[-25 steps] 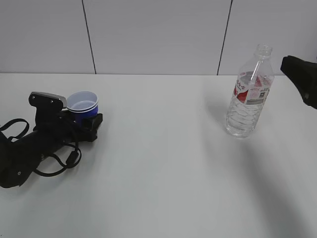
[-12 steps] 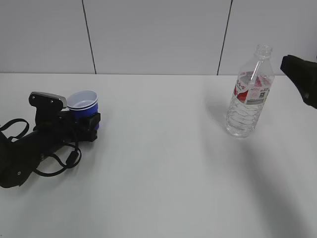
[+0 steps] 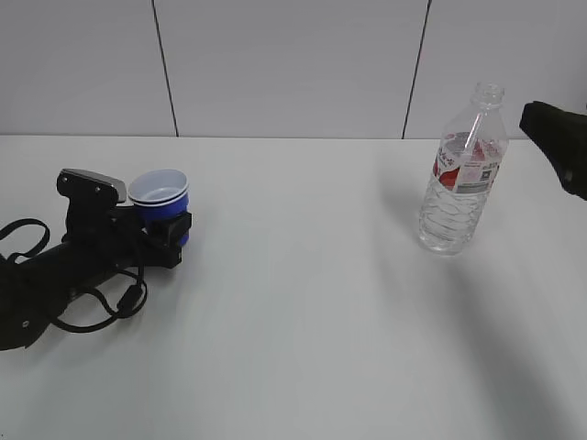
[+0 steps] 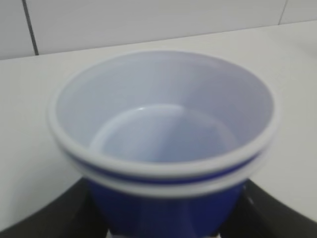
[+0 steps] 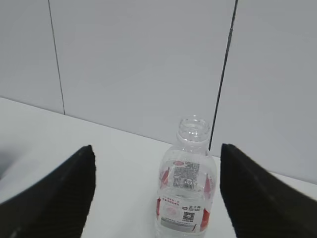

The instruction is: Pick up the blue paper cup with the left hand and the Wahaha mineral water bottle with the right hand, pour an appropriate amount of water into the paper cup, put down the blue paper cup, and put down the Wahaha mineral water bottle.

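The blue paper cup [image 3: 163, 203] with its white double rim stands upright at the table's left. My left gripper [image 3: 170, 231] is shut on its blue lower wall. In the left wrist view the cup [image 4: 163, 148] fills the frame, its white inside looks dry, and the black fingers of the left gripper [image 4: 163, 225] press on both sides. The Wahaha bottle [image 3: 461, 183] stands capless at the right. My right gripper [image 3: 550, 137] is open, raised beside and in front of it. In the right wrist view the bottle [image 5: 185, 198] stands beyond the gripper [image 5: 156, 188], between its spread fingers, untouched.
The white table [image 3: 303, 302] runs back to a grey panelled wall [image 3: 293, 64]. The left arm's black cables [image 3: 101, 302] lie on the table near its front left.
My left gripper's fingers have closed on the blue cup, and cup and gripper have shifted slightly right. The bottle and the right gripper have not moved.
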Controlling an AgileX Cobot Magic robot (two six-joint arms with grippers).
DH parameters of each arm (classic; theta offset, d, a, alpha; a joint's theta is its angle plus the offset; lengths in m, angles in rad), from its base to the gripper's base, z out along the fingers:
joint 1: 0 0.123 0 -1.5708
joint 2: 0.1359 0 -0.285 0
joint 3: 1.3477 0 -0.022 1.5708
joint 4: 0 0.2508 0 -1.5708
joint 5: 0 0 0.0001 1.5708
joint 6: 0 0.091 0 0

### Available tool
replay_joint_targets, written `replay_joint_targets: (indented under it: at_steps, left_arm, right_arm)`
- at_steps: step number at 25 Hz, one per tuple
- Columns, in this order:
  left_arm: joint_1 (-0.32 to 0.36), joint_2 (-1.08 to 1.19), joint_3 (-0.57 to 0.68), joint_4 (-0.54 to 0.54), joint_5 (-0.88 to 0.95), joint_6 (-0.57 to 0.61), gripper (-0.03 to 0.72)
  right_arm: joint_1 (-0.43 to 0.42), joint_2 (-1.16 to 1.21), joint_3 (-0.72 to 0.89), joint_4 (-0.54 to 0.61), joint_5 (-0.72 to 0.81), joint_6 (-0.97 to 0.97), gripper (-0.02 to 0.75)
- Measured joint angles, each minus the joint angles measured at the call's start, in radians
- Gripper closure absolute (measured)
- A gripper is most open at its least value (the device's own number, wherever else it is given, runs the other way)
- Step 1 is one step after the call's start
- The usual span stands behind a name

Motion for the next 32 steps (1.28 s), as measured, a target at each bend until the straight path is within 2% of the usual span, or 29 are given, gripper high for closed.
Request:
replay_joint_targets:
  at_steps: [6,13,17,24,28,32]
  left_arm:
    - [0.002,-0.146,0.117,0.032,0.002,0.000,0.245]
    - [0.012,-0.385,0.274,0.175,0.070,0.000,0.245]
    - [0.012,-0.511,0.350,0.194,0.104,0.000,0.246]
    - [0.012,-0.562,0.366,0.196,0.129,-0.002,0.246]
    - [0.012,-0.565,0.366,0.201,0.136,-0.004,0.246]
    - [0.012,-0.565,0.367,0.191,0.138,-0.004,0.248]
  right_arm:
    - [0.000,0.000,-0.016,0.040,0.057,0.006,0.150]
    - [0.000,0.002,-0.122,0.041,0.183,0.078,0.150]
    - [0.000,0.004,-0.180,0.015,0.190,0.129,0.150]
    - [0.000,0.033,-0.213,-0.032,0.221,0.145,0.150]
    - [0.000,0.125,-0.213,-0.041,0.291,0.145,0.150]
    - [0.000,0.222,-0.213,-0.010,0.303,0.155,0.150]
